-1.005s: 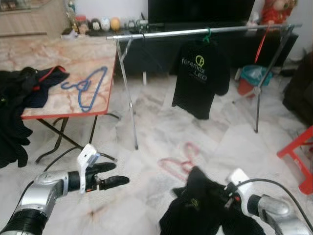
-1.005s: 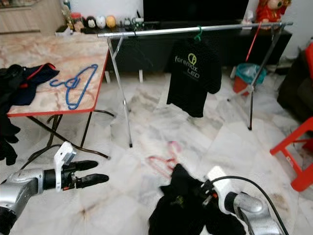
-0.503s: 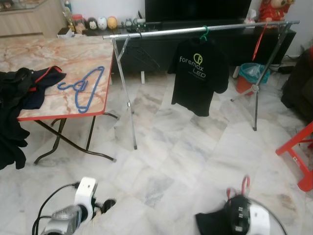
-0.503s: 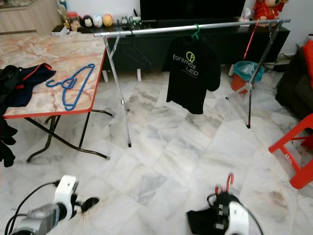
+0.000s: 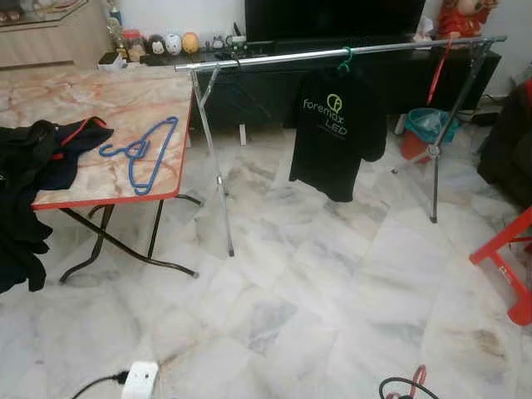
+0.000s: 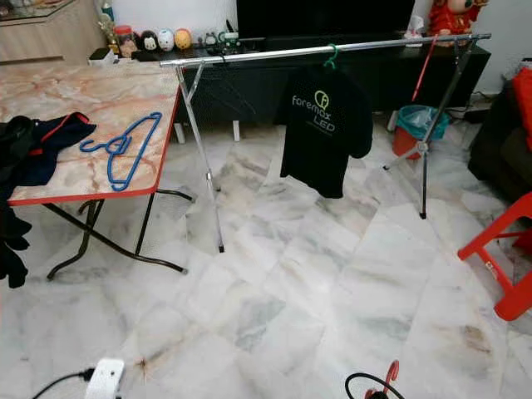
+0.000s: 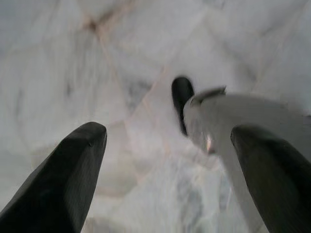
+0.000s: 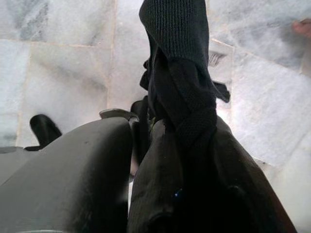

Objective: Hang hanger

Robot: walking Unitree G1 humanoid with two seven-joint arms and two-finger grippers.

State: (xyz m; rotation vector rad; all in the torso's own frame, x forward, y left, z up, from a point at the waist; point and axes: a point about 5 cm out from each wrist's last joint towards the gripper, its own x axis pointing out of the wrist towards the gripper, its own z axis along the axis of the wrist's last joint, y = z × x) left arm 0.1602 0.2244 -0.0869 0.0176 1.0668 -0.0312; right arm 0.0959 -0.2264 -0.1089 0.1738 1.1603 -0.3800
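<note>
My right gripper (image 8: 160, 145) is shut on a black shirt (image 8: 184, 97) that drapes over its fingers above the marble floor. In the eye views, a red hanger hook (image 5: 416, 379) and a black cable poke up at the bottom edge on the right. A silver clothes rail (image 5: 332, 54) crosses the room ahead; a black printed T-shirt (image 5: 337, 133) hangs from it on a green hanger (image 5: 350, 60). My left gripper (image 7: 167, 141) is open and empty, hanging low over the floor, with its white wrist housing (image 5: 140, 381) at the bottom edge.
A marble-topped folding table (image 5: 108, 104) stands on the left with a blue hanger (image 5: 145, 154) and a heap of black clothes (image 5: 25, 166). A red hanger (image 5: 440, 58) hangs at the rail's right end. A teal bin (image 5: 424, 129) and a red chair (image 5: 507, 258) are on the right.
Both arms have dropped toward the bottom edge of the eye views, and the black shirt in my right gripper has gone down with them. The camera has shifted slightly.
</note>
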